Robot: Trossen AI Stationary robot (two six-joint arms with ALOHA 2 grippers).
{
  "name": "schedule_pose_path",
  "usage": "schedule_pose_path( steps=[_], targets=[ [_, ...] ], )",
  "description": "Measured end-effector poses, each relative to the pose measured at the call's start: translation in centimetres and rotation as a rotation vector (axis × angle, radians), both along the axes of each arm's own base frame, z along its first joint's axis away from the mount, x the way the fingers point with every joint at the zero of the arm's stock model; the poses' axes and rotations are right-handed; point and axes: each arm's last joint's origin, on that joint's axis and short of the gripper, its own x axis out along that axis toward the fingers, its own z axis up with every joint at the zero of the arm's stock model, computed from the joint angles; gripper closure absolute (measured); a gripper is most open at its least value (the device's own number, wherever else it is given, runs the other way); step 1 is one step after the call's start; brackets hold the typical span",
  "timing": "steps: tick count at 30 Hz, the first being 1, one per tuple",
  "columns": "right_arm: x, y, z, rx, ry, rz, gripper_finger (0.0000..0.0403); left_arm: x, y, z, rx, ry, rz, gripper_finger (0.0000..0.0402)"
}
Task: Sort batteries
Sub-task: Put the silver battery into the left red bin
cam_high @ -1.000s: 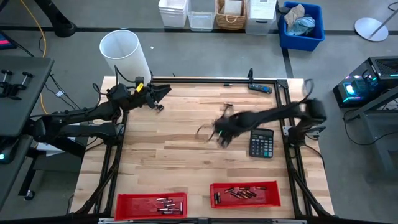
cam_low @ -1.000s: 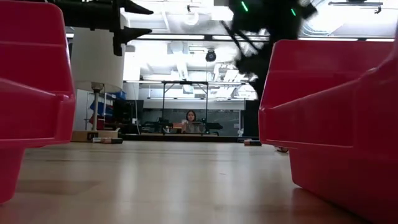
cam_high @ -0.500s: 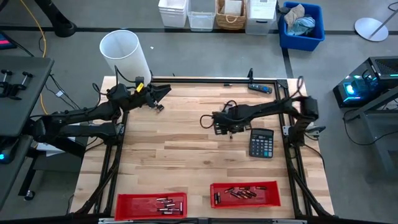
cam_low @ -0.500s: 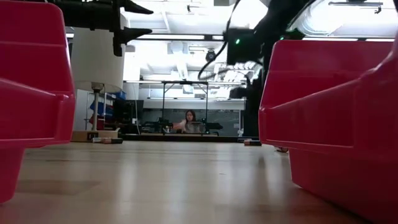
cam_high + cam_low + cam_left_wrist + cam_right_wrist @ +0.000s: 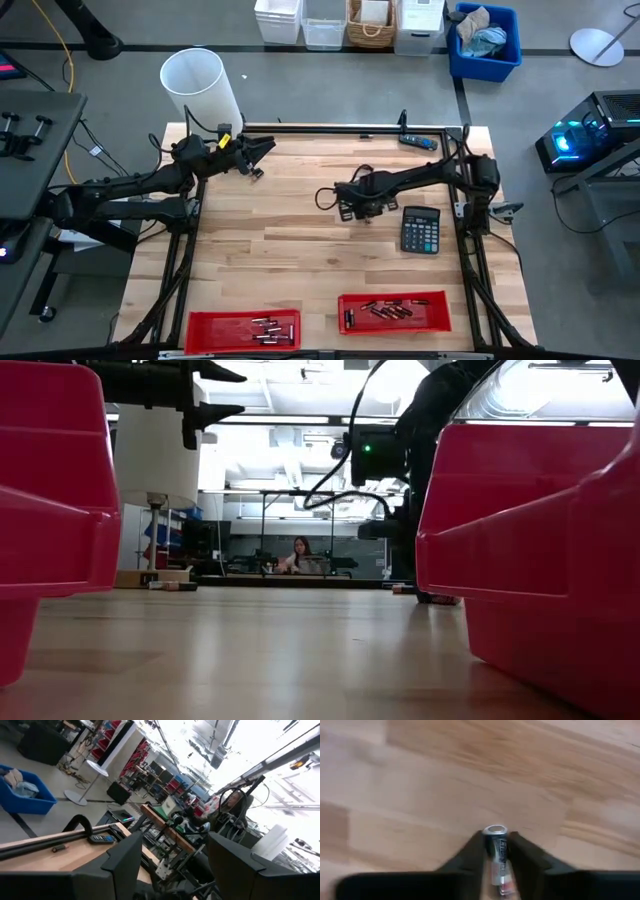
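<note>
High view: right gripper is down at table centre; red trays are seen at 6 o'clock. L gripper is parked wide at 10 o'clock.
R wrist view: a battery is pinched between fingers. Pick step; next, it must be lifted and carried to a tray.

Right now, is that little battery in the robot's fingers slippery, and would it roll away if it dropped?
Probably a bit slippery: the battery looks smooth and shiny. The right gripper has its dark fingers close on both sides, so it likely stays put. Dropped on the flat wooden table, a round cylinder would probably roll.
</note>
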Motion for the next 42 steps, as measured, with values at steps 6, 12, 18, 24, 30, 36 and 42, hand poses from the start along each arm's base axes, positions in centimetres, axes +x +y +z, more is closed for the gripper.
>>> schedule_pose_path(
  steps=[6, 12, 18, 24, 30, 36, 42],
  targets=[
    [2.0, 0.6, 1.5, -0.038, -0.185, 0.201, 0.0367, -0.1, 0.1, 0.0, 0.01, 0.002, 0.048, 0.0195],
    [7.2, 2.2, 7.4, -0.137, -0.614, 0.543, 0.0367, -0.1, 0.3, 0.1, 0.014, -0.002, 0.106, 0.0195],
    [9.7, 6.1, 12.1, -0.239, -0.946, 0.873, 0.0367, -0.2, 0.3, 0.1, -0.017, -0.016, 0.121, 0.0195],
    [10.3, 11.5, 12.3, -0.251, -1.052, 1.034, 0.0367, -0.2, 0.3, 0.0, -0.047, -0.025, 0.116, 0.0195],
    [12.8, 17.2, 10.6, -0.251, -1.206, 1.151, 0.0367, -0.2, 0.4, 0.0, -0.103, -0.053, 0.135, 0.0195],
    [16.1, 22.0, 9.9, -0.158, -1.311, 1.419, 0.0367, -0.3, 0.5, -0.1, -0.097, -0.042, 0.185, 0.0195],
    [18.4, 23.0, 9.2, 0.03, -1.331, 1.522, 0.0354, -0.3, 0.6, -0.3, -0.101, -0.017, 0.23, 0.0195]
  ],
)
